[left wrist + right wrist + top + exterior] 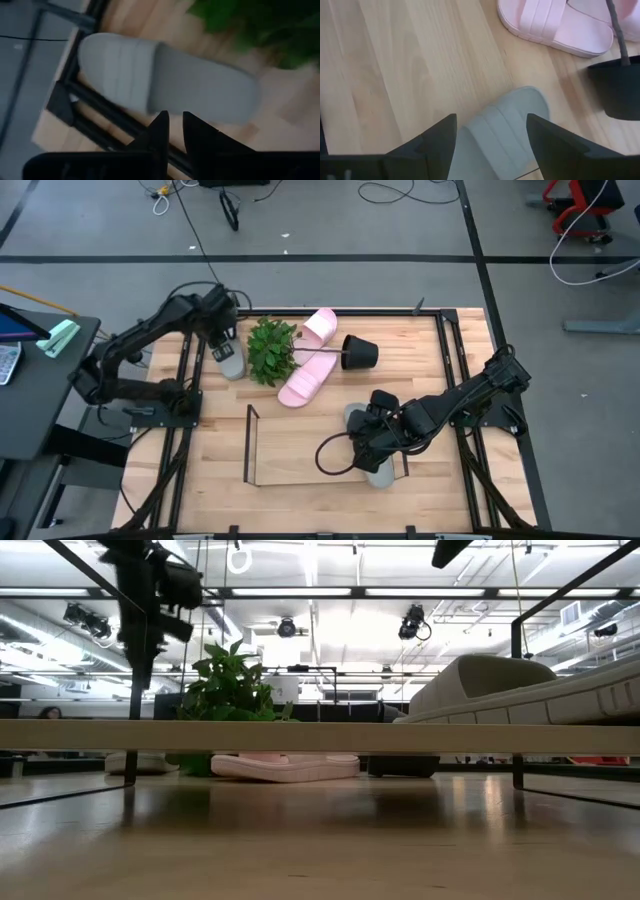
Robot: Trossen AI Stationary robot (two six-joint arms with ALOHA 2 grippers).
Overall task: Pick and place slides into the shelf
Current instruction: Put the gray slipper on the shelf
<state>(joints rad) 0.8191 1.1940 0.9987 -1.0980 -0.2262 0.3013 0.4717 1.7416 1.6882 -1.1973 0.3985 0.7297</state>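
Note:
One grey-green slide [368,448] lies at the right end of the wire shelf [249,445]. My right gripper [380,438] hovers over it, open. In the right wrist view its fingers [440,137] stand on either side of the slide's strap [492,135], and I see no touch. The low view shows this slide [500,690] tilted, close to the camera. The other grey-green slide [231,362] lies flat by the table's left rail. My left gripper [174,117] is above it, slightly open and clear of it. Two pink slides [320,328] [304,382] lie flat near the plant.
A green plant [270,350] lies between the left grey-green slide and the pink slides. Its black pot [358,352] is tipped on its side beside them. Black rails [455,370] run along the table's left and right sides. Bare wood shows inside the shelf's left part.

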